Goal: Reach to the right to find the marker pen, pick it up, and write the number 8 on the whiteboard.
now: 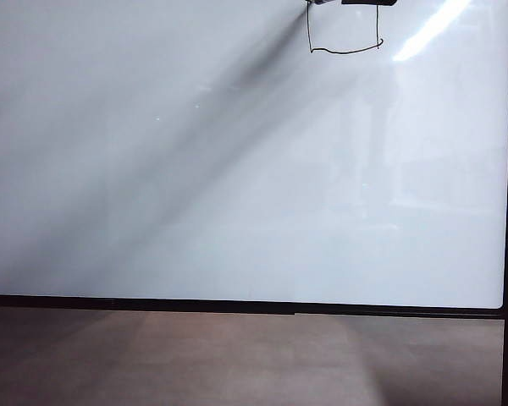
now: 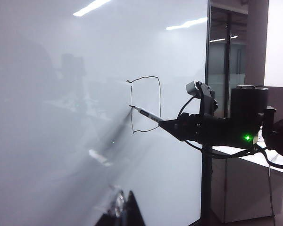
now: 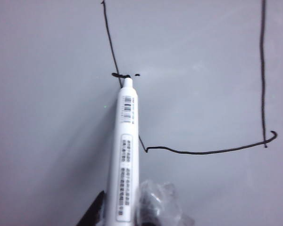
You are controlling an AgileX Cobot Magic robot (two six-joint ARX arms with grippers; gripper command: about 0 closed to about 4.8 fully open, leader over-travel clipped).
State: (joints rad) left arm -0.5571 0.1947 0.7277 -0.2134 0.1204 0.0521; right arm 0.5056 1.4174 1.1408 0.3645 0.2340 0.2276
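Right gripper [image 3: 132,214] is clamped on the marker pen [image 3: 125,155]; the pen's white barrel runs out from the gripper toward the whiteboard [image 3: 47,117], long axis roughly along the gripper's reach and angled in at the board. Seen from the left wrist view, the pen's tip touches the board on the left vertical stroke of the number 8 [image 2: 146,103], about midway down that stroke. The right wrist view shows a short fresh dash at the tip, which I judge to be the start of the crossbar.

The drawn figure so far is one boxy loop: top, two sides and a curved bottom stroke. The far vertical stroke lies straight across the loop from the tip, so the coming move looks like a sideways drag to that side, splitting the box into two cells. In the exterior view the loop sits at the top edge, right of centre, partly cut off.

Left gripper [image 2: 125,212] hangs low and well apart from the drawing, only dark finger ends showing; can't tell its opening. Right arm is the one at the work.

Count: one pen, one board, one loop, two grippers.
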